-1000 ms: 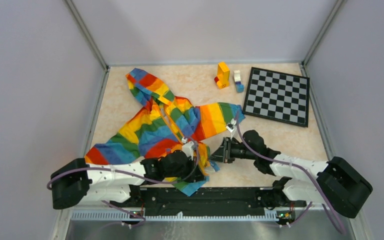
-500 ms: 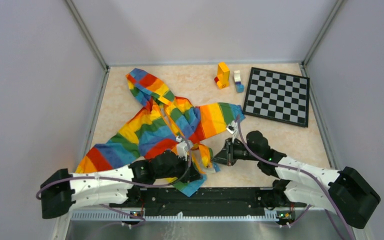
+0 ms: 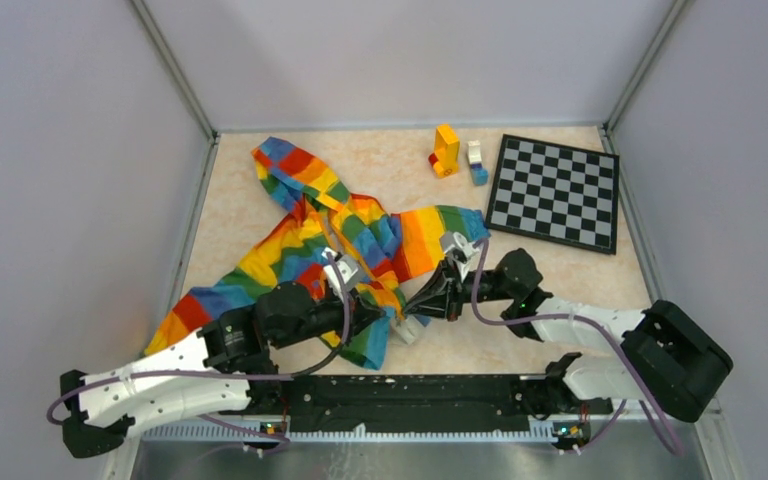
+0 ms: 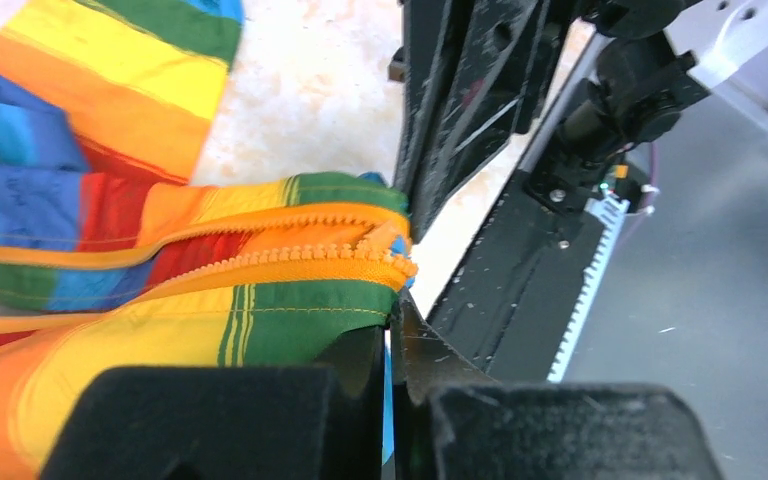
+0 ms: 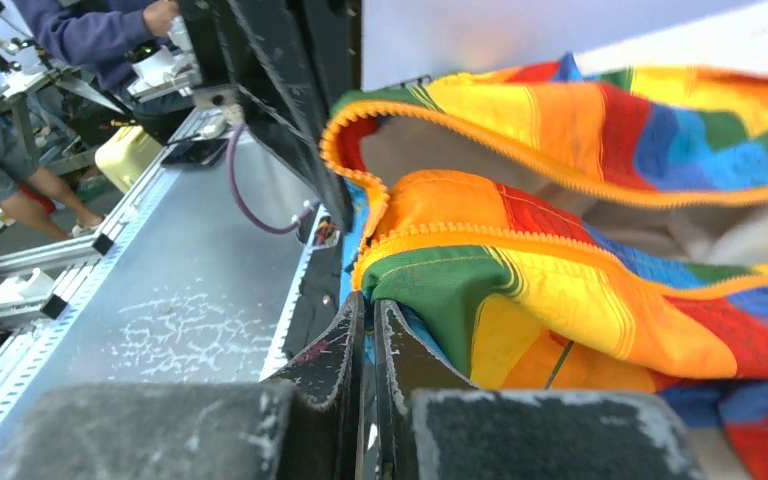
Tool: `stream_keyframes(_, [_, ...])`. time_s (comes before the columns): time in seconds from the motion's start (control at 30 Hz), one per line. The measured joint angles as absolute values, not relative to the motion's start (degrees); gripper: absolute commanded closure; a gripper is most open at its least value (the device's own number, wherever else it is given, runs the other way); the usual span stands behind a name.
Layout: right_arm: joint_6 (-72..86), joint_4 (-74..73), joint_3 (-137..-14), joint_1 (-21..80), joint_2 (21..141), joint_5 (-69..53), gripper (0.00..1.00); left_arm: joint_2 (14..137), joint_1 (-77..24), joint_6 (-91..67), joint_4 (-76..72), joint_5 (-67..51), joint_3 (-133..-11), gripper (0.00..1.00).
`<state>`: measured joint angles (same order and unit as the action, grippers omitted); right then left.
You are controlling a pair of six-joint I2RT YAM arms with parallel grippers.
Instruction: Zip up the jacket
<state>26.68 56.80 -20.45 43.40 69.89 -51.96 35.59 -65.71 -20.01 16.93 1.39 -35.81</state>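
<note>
The rainbow-striped jacket (image 3: 300, 250) lies spread on the table with its hood toward the back. My left gripper (image 3: 384, 318) is shut on the bottom hem's corner, and blue fabric shows between its jaws (image 4: 392, 335). My right gripper (image 3: 413, 307) is shut on the same hem right beside it, its jaws (image 5: 368, 315) pinching blue and green cloth. The orange zipper (image 4: 310, 262) has its two tooth rows meeting at the hem end and parting further along. In the right wrist view the jacket's (image 5: 580, 200) front gapes open, showing pale lining.
A black-and-white chessboard (image 3: 555, 192) lies at the back right. A yellow block (image 3: 446, 150) and a small white-and-blue block (image 3: 476, 162) stand next to it. The arms' black mounting rail (image 3: 410, 395) runs along the near edge, just below the hem.
My right gripper has closed on the hem and shifted left and farther in. My left arm has swung left, its gripper carrying the hem corner away from the near edge.
</note>
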Motion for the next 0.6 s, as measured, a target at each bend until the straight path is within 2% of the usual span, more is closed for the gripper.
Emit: stream_keyframes(0.6, [29.15, 61.30, -24.05, 40.93, 73.78, -57.63, 1.00, 38.87, -65.71, -12.21, 23.42, -0.23, -38.46, 1.00])
